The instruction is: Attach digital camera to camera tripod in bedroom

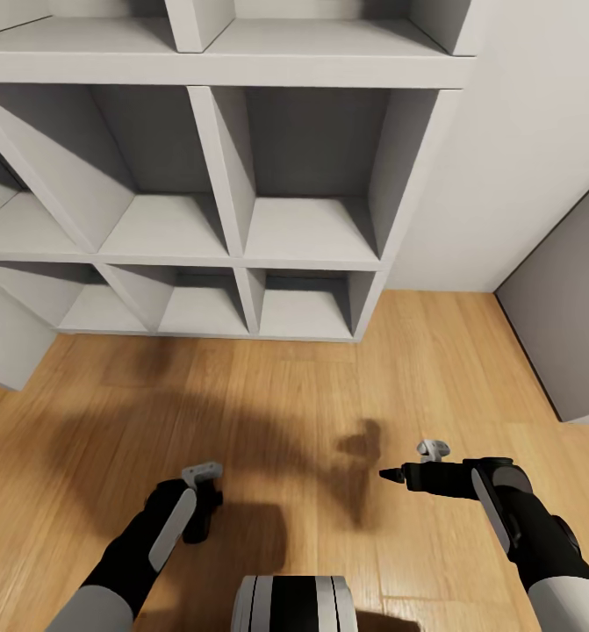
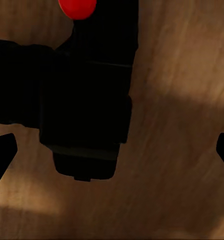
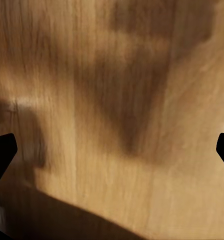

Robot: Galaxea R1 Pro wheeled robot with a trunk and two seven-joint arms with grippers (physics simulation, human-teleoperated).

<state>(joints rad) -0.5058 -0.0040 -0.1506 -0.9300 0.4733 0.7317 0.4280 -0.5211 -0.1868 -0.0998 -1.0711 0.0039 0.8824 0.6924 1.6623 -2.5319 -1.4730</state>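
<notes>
Small black boxy digital camera (image 2: 86,95) with red dot, long axis across the left gripper (image 2: 112,150), both grippers' (image 3: 112,150) fingertips spread wide over light wood plank floor (image 1: 329,395).

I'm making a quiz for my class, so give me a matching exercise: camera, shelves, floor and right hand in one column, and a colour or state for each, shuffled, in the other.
1 camera
2 shelves
3 floor
4 right hand

A white
B open
C black with a red dot
D light wood

Pairs: 1-C, 2-A, 3-D, 4-B
</notes>
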